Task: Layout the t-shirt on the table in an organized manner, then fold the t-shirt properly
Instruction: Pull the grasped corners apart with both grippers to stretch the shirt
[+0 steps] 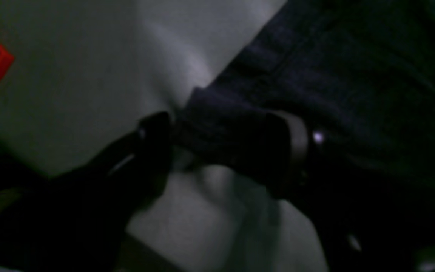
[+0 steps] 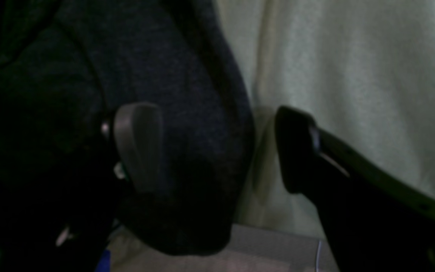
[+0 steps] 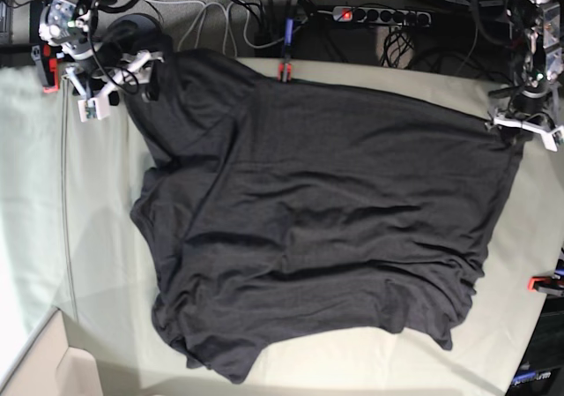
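Pale grey-green cloth covers the table (image 3: pixel 53 237), creased, with a red clamp (image 3: pixel 285 70) at the far edge and another red clamp (image 3: pixel 539 282) at the base view's right edge. Cables and a power strip (image 3: pixel 374 14) lie on the floor behind.

T-shirt (image 3: pixel 326 220) lies spread across most of the table, dark charcoal side up, wrinkled, no print visible. Lower hem area bunched and rippled; corner at base-view top left is pulled up toward the right gripper.

Right gripper (image 2: pixel 217 147): jaws wide, one finger over the dark fabric, the other over bare table cloth, the shirt's rounded edge in between. Not pinched yet, reads as released.

Left gripper (image 1: pixel 225 143): at the shirt's far corner on base-view right. A fold of the edge sits between the two fingers and they look drawn in on it, but the wrist view is dark and blurred; it is not clamped yet.

Handling, my judgement: light, soft, limp knit; it will drape and sag, drag across the table cloth and may pull that cloth into creases. Not fragile, not slippery. Best hold is at hems, corners or sleeve edges, pinching a doubled layer, both arms on opposite corners to tension it flat.

No brand, label or readable writing in any view.
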Action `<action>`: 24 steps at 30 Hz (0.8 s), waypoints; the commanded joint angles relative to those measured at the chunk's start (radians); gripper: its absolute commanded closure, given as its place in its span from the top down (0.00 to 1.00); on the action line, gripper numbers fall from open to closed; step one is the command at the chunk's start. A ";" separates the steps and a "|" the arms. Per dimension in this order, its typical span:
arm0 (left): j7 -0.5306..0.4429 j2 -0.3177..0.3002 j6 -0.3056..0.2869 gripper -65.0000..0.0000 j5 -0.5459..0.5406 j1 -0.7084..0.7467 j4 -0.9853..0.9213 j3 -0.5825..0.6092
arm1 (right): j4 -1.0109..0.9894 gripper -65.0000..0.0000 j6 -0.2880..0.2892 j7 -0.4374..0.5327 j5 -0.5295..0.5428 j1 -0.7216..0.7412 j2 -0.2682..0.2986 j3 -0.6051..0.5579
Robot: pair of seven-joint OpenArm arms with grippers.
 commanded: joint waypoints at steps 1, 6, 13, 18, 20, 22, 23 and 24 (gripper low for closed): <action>0.082 0.004 -0.022 0.46 -0.020 0.007 -0.002 0.007 | 0.009 0.63 0.004 -0.001 0.000 -0.003 0.004 0.003; 0.082 0.004 -0.022 0.36 -0.020 0.000 -0.002 0.006 | 0.007 0.30 0.004 -0.008 0.000 0.012 0.004 0.000; 0.087 0.004 -0.022 0.35 -0.020 -0.007 -0.002 0.006 | 0.009 0.00 0.004 -0.009 0.000 0.020 0.006 0.003; 0.087 0.027 -0.021 0.19 -0.022 -0.002 0.007 0.004 | 0.019 0.00 0.004 0.000 0.000 -0.003 0.006 0.028; 0.087 0.027 -0.021 0.00 -0.022 0.020 0.033 0.004 | 0.048 0.00 0.004 0.000 0.000 -0.013 0.001 0.063; 0.087 0.029 -0.021 0.00 -0.022 0.039 0.079 0.004 | 0.087 0.00 0.004 0.000 0.005 -0.029 0.000 0.094; 0.087 0.029 -0.018 0.02 -0.022 0.053 0.107 0.004 | 0.110 0.00 0.004 0.000 0.005 -0.042 -0.002 0.106; 0.087 0.029 -0.018 0.02 -0.022 0.067 0.131 0.004 | 0.133 0.00 0.004 0.000 0.005 -0.049 -0.004 0.117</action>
